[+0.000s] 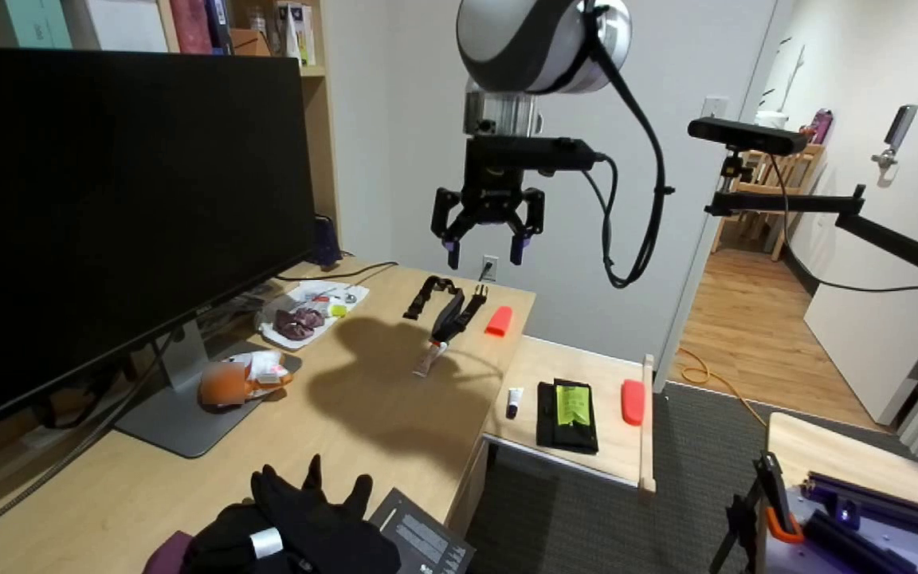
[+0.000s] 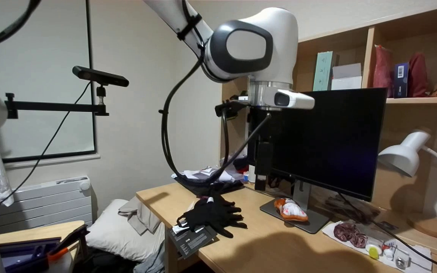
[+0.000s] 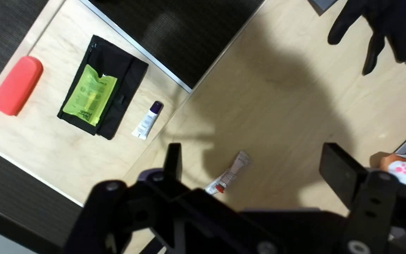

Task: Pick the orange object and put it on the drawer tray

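Observation:
The orange object is a small orange-red rounded piece lying on the desk near its far right edge in an exterior view. It does not show in the wrist view. The drawer tray is a pale, shallow pull-out surface beside the desk; it also shows in the wrist view. A similar orange-red oblong piece lies on the tray by its outer rail, also in the wrist view. My gripper is open and empty, well above the desk, its fingers wide apart in the wrist view.
The tray also holds a black pouch with a green packet and a white tube. On the desk lie a clear tube, black straps, black gloves, an orange-white plush and a large monitor.

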Robot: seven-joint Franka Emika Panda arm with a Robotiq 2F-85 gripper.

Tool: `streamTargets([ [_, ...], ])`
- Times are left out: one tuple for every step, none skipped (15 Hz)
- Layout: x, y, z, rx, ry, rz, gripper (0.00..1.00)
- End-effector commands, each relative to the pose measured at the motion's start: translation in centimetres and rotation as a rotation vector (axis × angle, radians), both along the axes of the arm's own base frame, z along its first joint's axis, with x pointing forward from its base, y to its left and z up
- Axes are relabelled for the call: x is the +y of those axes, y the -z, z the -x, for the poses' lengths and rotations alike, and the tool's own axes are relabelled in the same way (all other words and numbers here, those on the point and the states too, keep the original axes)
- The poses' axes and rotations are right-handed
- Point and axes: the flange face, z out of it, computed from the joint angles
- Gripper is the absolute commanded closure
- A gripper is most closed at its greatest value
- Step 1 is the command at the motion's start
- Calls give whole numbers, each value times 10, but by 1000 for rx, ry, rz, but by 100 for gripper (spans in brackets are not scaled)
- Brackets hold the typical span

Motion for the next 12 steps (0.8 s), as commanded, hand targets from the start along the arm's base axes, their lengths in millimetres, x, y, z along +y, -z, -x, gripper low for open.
streamTargets([
  [-25, 30, -34, 46, 157, 2, 0],
  [-36, 39, -38, 63, 196, 7, 0],
  [-45, 46, -43, 73, 236, 12, 0],
  [-59, 54, -47, 82, 283, 22, 0],
  [-72, 61, -50, 88, 326, 31, 0],
  [-86, 67, -50, 89, 377, 42, 0],
  [-97, 72, -50, 95, 421, 46, 0],
  [-112, 78, -47, 90, 483, 48, 0],
  [-123, 84, -46, 93, 534, 53, 0],
  [-136, 90, -42, 90, 588, 58, 0],
  [-145, 95, -40, 98, 625, 58, 0],
  [-148, 94, -36, 106, 629, 44, 0],
])
